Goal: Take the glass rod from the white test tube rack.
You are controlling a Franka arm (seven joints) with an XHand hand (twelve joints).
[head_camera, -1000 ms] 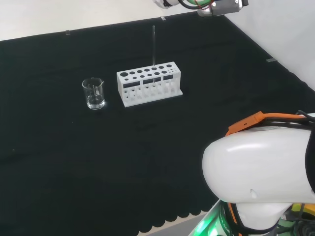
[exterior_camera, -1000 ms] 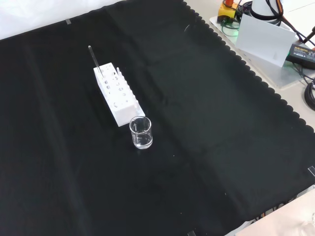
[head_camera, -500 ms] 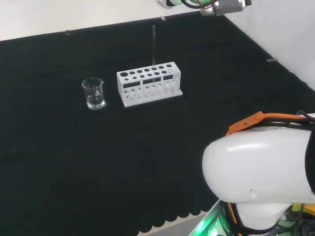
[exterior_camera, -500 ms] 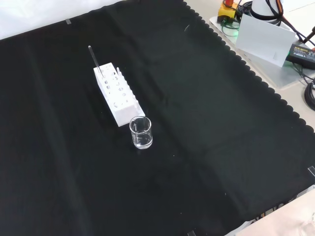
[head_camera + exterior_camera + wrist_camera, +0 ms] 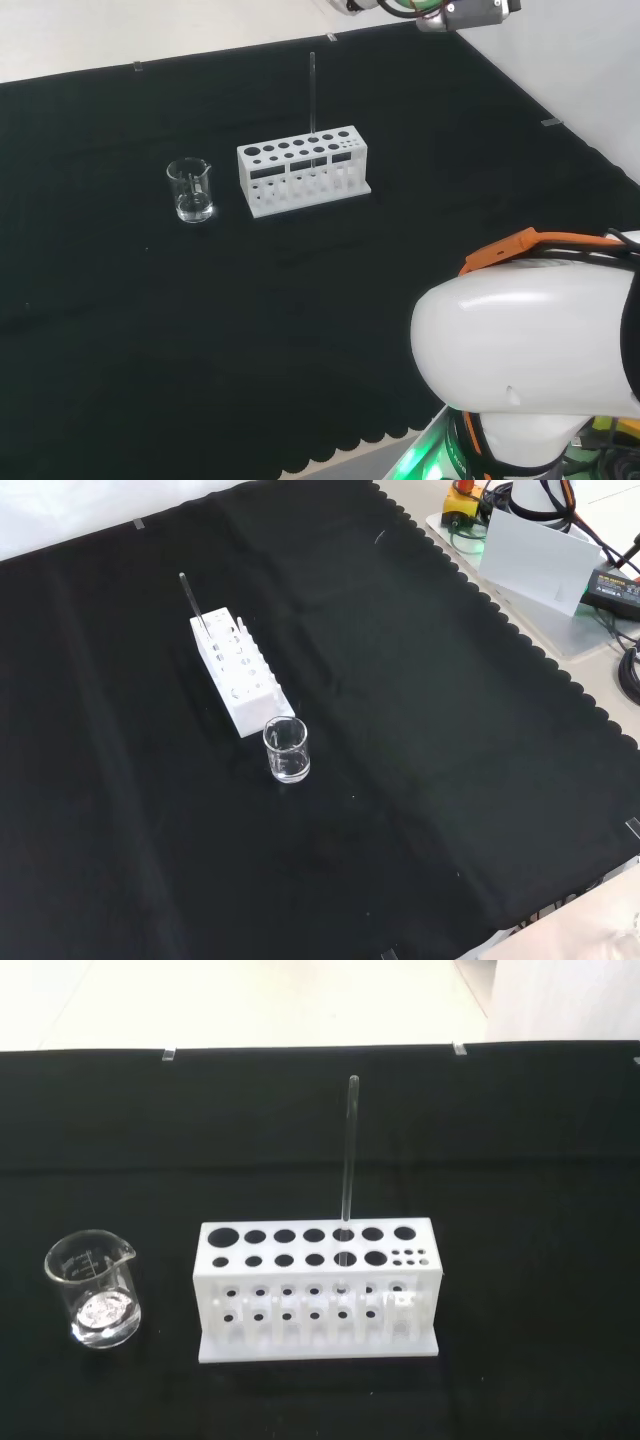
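cloth (image 5: pixel 420 740): black, scalloped edge | rack (image 5: pixel 303 170), beaker (image 5: pixel 191 190) on it | robot hand: state unseen

Counter (image 5: pixel 420 710) is wearing a black cloth with a scalloped edge, lying flat. White test tube rack (image 5: pixel 238 672) is standing directly on the cloth, glass rod (image 5: pixel 312 92) rising upright from one of its holes. Small clear beaker (image 5: pixel 286 750) is sitting just beside the rack's end, apart from it in the wrist view.

A clear glass rod (image 5: pixel 348 1165) stands upright in a hole of the white test tube rack (image 5: pixel 316 1292)
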